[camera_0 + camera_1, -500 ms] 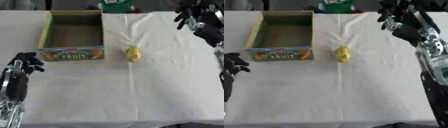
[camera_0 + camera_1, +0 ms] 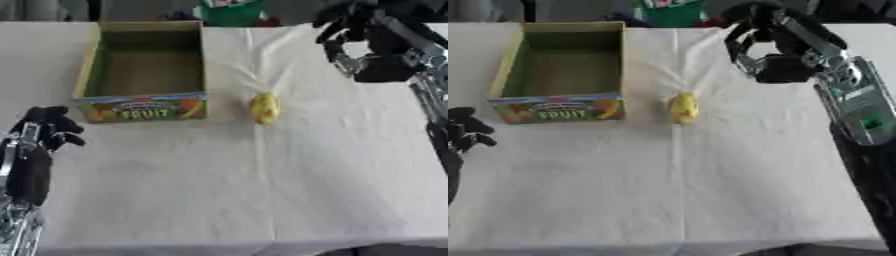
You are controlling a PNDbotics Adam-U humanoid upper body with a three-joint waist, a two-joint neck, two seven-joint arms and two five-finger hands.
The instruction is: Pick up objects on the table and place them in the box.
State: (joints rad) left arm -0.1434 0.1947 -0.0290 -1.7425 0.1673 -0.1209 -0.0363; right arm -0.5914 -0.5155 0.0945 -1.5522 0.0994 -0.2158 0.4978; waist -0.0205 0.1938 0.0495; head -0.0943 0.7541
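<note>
Fruit (image 2: 264, 107) just beside box (image 2: 140, 108)

- A green object (image 2: 229, 11) at the table's far edge is cut off by the top of the picture; what it is cannot be told.
- The small yellow object (image 2: 682, 108) beside the box is a round fruit, apparently an apple.
- The box's front label (image 2: 144, 109) is blurred; only the word "FRUIT" reads.
- The left hand (image 2: 464, 131) is cut by the left edge in the right eye view.
</note>
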